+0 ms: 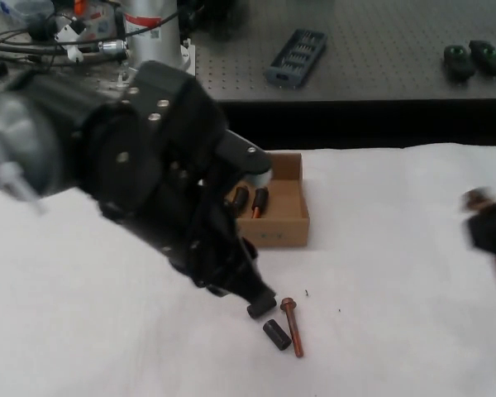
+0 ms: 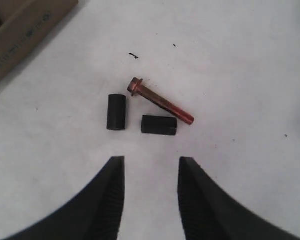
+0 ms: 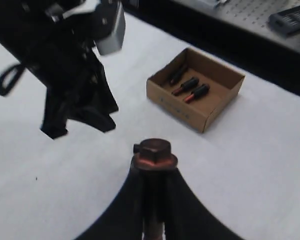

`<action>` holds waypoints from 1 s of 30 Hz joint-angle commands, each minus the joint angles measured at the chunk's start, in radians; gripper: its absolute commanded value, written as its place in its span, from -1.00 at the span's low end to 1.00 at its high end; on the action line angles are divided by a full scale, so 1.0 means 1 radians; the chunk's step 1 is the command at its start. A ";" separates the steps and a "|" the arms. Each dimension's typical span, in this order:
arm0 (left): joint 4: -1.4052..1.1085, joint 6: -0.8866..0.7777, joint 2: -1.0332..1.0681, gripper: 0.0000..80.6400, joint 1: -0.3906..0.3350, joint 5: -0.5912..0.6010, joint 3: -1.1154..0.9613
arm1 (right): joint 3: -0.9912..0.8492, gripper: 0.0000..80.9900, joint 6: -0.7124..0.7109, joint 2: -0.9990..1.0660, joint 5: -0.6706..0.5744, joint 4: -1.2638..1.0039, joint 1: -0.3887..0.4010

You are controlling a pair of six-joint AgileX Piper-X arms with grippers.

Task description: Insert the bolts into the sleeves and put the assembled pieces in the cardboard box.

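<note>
Sleeves (image 2: 116,112) look stiff, light, likely slick; left jaws hang wide over them, so pinch one across its middle. Right jaws clamp a bolt (image 3: 154,155) below its head.

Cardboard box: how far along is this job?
Done: three assembled pieces lie in the cardboard box. In hand: the right gripper is shut on a bolt, and the left gripper hangs open near two loose sleeves and a second bolt on the cloth. Left: joining those and boxing them.
</note>
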 commanded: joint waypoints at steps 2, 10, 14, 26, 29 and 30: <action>0.010 0.021 0.143 -0.35 -0.013 -0.029 -0.117 | 0.010 -0.91 0.085 -0.181 0.060 -0.004 -0.007; 0.051 0.063 0.304 -0.35 -0.023 -0.081 -0.248 | 0.010 -0.91 0.143 -0.349 0.112 0.131 -0.007; 0.078 0.113 0.375 -0.35 -0.023 -0.100 -0.300 | 0.010 -0.91 0.143 -0.385 0.112 0.181 -0.007; 0.091 0.132 0.464 -0.42 -0.030 -0.141 -0.317 | 0.010 -0.91 0.143 -0.400 0.112 0.193 -0.007; 0.090 0.138 0.467 -0.43 -0.030 -0.141 -0.317 | 0.010 -0.91 0.143 -0.400 0.112 0.193 -0.007; 0.087 0.145 0.469 -0.43 -0.030 -0.141 -0.317 | 0.010 -0.91 0.143 -0.400 0.112 0.193 -0.007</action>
